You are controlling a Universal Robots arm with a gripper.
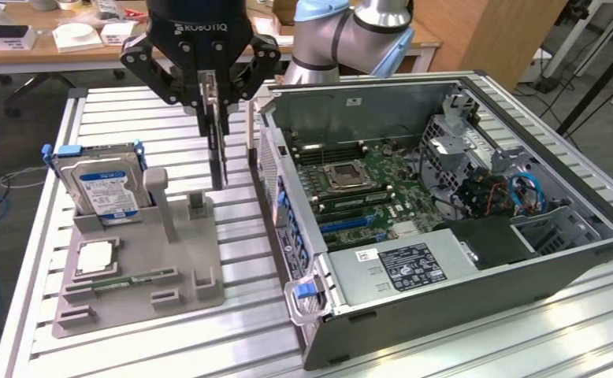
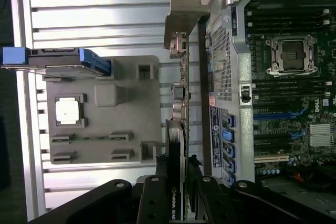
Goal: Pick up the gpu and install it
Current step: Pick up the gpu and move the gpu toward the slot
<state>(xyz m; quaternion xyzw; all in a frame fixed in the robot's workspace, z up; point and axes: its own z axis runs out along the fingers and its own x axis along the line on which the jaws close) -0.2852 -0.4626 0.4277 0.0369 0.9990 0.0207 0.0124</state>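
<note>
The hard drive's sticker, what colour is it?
The hard drive's sticker is blue with a white patch, seen best in the exterior view.

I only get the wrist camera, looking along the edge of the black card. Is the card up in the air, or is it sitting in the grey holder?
Observer: Up in the air. In the exterior view the gpu hangs on edge from the gripper, and its lower edge looks just clear of the grey holder.
Operator: What is the thing with blue ends?
Observer: A hard drive, standing upright in the holder. Its face carries a blue and white label.
Operator: Is the computer standing up?
Observer: No, the computer case lies on its side, open upward, with blue cables inside toward the exterior view's right.
</note>
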